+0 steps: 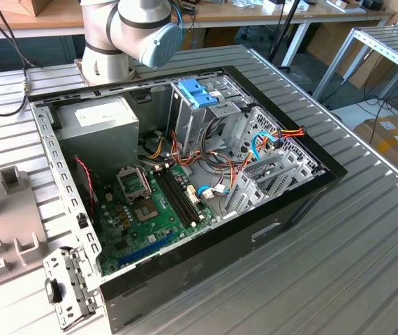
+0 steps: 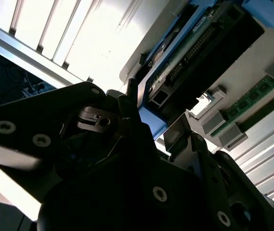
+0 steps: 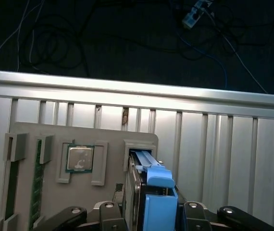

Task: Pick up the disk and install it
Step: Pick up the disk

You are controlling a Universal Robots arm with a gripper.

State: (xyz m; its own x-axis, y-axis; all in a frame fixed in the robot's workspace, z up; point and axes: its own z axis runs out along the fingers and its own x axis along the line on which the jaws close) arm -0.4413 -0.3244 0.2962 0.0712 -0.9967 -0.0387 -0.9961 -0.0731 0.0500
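The disk (image 3: pixel 158 192) stands on edge in a slot of a grey fixture plate (image 3: pixel 113 139), its blue side rail towards the camera. In the second wrist view the disk (image 2: pixel 194 53) shows its connector face and circuit board between blue rails. My gripper (image 3: pixel 149 209) straddles it, one black finger (image 3: pixel 120 211) against each flat side, not yet shut on the disk (image 2: pixel 154 118) while it still sits in the slot. The open computer case (image 1: pixel 283 209) lies on the metal table with its grey drive cage (image 1: pixel 269 174) at the exterior view's right.
The fixture plate also holds a processor (image 3: pixel 79 159) and a green memory stick (image 3: pixel 37 187). Inside the case are a power supply (image 1: pixel 101 122), the motherboard (image 1: pixel 150 202), loose cables and a light-blue latch (image 1: pixel 197 91). The arm's base (image 1: pixel 136 35) stands behind the case.
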